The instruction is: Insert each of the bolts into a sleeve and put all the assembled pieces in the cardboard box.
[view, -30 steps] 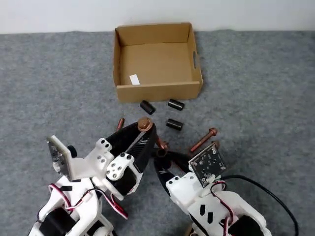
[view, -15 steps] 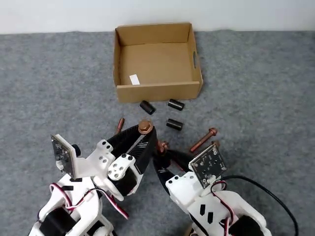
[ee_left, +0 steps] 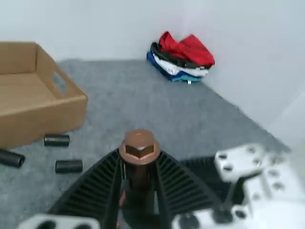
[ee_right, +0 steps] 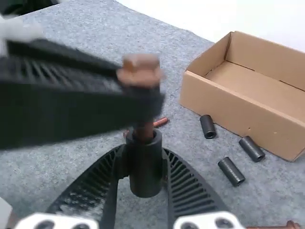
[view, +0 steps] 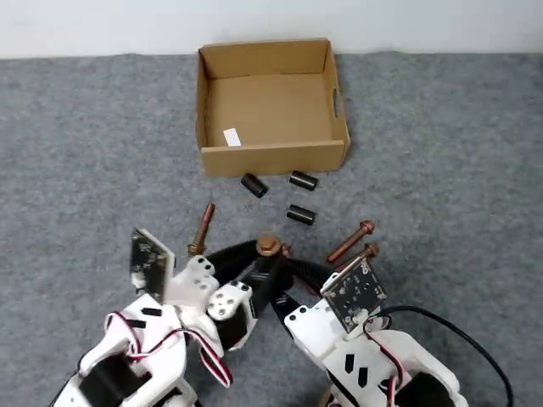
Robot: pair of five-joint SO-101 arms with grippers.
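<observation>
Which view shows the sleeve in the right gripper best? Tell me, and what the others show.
Right wrist view: the sleeve stands upright in the right gripper, the bolt entering its top. In the high view the bolt's head covers most of it; in the left wrist view the bolt stands before it.

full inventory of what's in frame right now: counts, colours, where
cardboard box: 1, brown, far end of carpet, holding a white sticker
loose sleeves: 3, black, on carpet in front of the box
held sleeve: 1, black, in right gripper
held bolt: 1, copper, in left gripper, directly above held sleeve
loose bolts: at least 3, copper, on carpet near the arms
clothes pile: 1, red, white, blue, by the wall
carpet: grey
left gripper: fingers shut
right gripper: fingers shut
</observation>
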